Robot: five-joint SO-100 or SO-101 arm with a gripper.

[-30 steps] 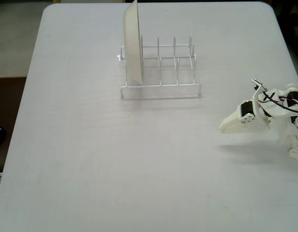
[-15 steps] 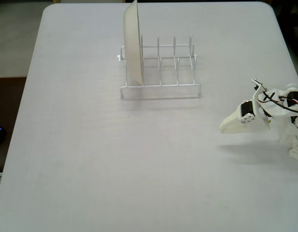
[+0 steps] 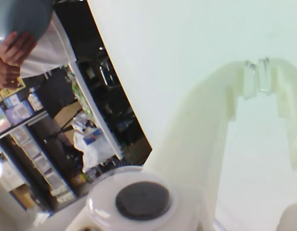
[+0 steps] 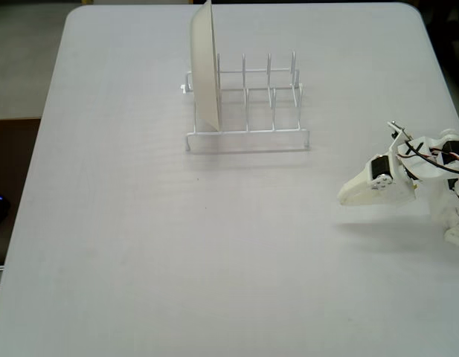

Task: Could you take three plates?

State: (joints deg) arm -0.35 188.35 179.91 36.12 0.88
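Off the table, past its edge in the wrist view's upper left corner, the light blue plate (image 3: 19,15) is the one of the three that shows. Only a rounded part of it is inside the picture. A person's hand (image 3: 12,52) is against its lower rim, fingers curled up onto it, in front of a white shirt (image 3: 47,45). Whether the hand grips the plate or only rests on it cannot be told. Behind them is a dim room with cluttered shelves (image 3: 28,144).

On the table (image 4: 140,245), the fixed view shows a white wire rack (image 4: 248,111) near the middle of the far edge. A cream-white plate (image 4: 203,67) stands on edge in the rack's leftmost slot, upright and leaning slightly, its top reaching the table's far edge. The slots to its right hold only bare wire posts.

At the table's right edge, well apart from the rack, the white arm (image 4: 430,160) is folded low, with thin wires looping over its joints. The gripper (image 4: 350,195) points left toward the table's middle and hangs just above the surface, casting a soft shadow beneath it. In the wrist view the gripper (image 3: 257,77) has its two pale fingers arched toward each other, their tips pressed together with nothing between them, above bare tabletop.
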